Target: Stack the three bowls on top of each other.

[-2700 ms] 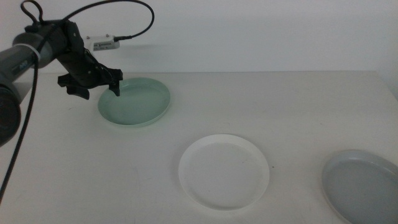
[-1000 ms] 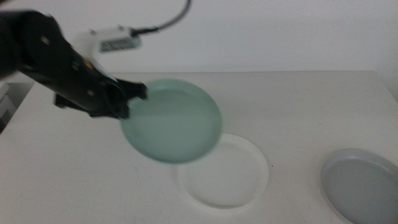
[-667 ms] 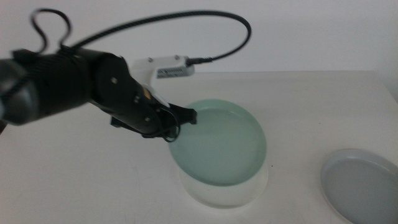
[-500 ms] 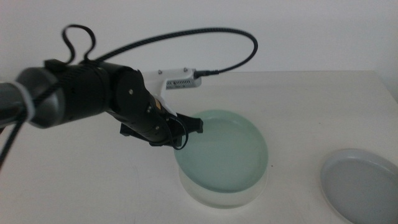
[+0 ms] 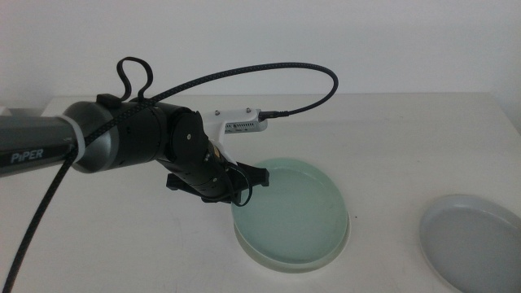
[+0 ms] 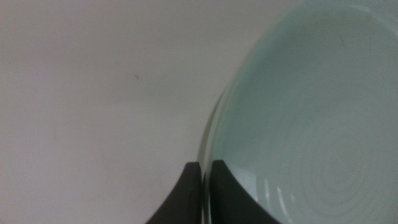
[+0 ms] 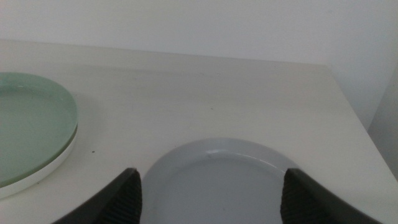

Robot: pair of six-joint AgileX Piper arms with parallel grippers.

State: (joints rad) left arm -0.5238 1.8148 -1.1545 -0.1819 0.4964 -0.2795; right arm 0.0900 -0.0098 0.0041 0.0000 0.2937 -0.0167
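The mint green bowl (image 5: 295, 207) lies on top of the white bowl (image 5: 338, 245), of which only a thin rim shows beneath it. My left gripper (image 5: 247, 181) is shut on the green bowl's left rim; the left wrist view shows both jaws pinching that rim (image 6: 206, 180), the green bowl (image 6: 311, 118) filling the picture beside them. The light grey bowl (image 5: 476, 240) sits alone at the table's right edge. My right gripper (image 7: 211, 186) stands open just before the grey bowl (image 7: 217, 180), holding nothing, with the green bowl (image 7: 31, 124) and the white bowl (image 7: 43, 167) off to one side.
The left arm (image 5: 98, 146) reaches in from the left, and its black cable (image 5: 244, 77) arcs over the table's middle. The table's far edge (image 5: 366, 94) meets a white wall.
The left gripper carried the green bowl from the far left of the table to the middle and lowered it onto the white bowl. The grey bowl stayed in place.
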